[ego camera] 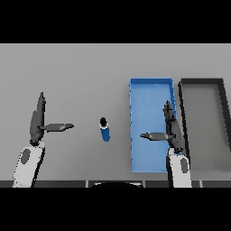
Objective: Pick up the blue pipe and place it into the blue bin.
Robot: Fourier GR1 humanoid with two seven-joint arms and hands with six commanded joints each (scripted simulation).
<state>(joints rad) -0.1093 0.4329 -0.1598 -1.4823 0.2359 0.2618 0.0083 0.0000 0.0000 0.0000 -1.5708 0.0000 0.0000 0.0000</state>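
Observation:
The blue pipe (105, 131) lies on its side on the grey table, short, with a dark end. To its right lies the blue bin (151, 90), a long shallow tray with nothing visible inside. My right hand (173, 131) hovers over the bin's right part, fingers straight and thumb stretched out to the left, well clear of the pipe. My left hand (37, 122) is at the left of the table, fingers straight, thumb pointing toward the pipe, holding nothing.
A dark-rimmed grey bin (182, 103) sits directly right of the blue bin, their long sides almost touching. Bare grey table (81, 72) lies between the left hand and the pipe and across the far side.

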